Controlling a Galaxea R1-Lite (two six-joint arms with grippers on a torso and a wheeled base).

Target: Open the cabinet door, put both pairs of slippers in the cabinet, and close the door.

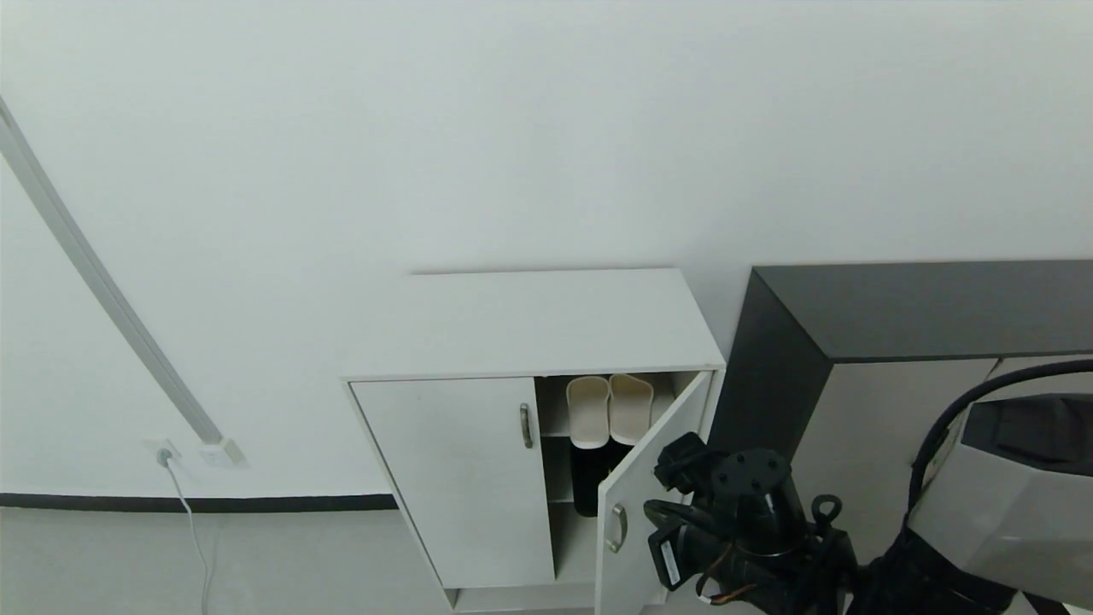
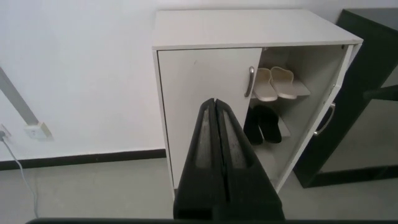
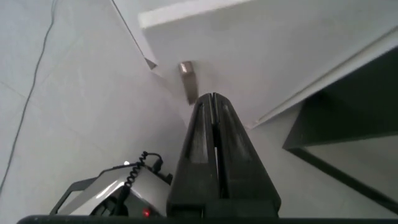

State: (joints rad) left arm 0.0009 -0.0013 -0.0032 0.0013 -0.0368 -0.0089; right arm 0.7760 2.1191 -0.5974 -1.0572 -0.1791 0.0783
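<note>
Both pairs look stowed to me: beige slippers (image 1: 608, 410) on the upper shelf, black slippers (image 1: 587, 478) under them, so only the door (image 1: 636, 512) is left. It hangs part open, hinged at the right edge of the cabinet (image 1: 546, 325), free edge swung out toward the robot. The right gripper (image 3: 213, 99) has its fingers pressed together with nothing in them, tips just beside the handle (image 3: 188, 81) on the outer face. So the push would go forward and leftward. The left gripper (image 2: 215, 102), also pinched and empty, sits well back, so the right arm's nearer.
</note>
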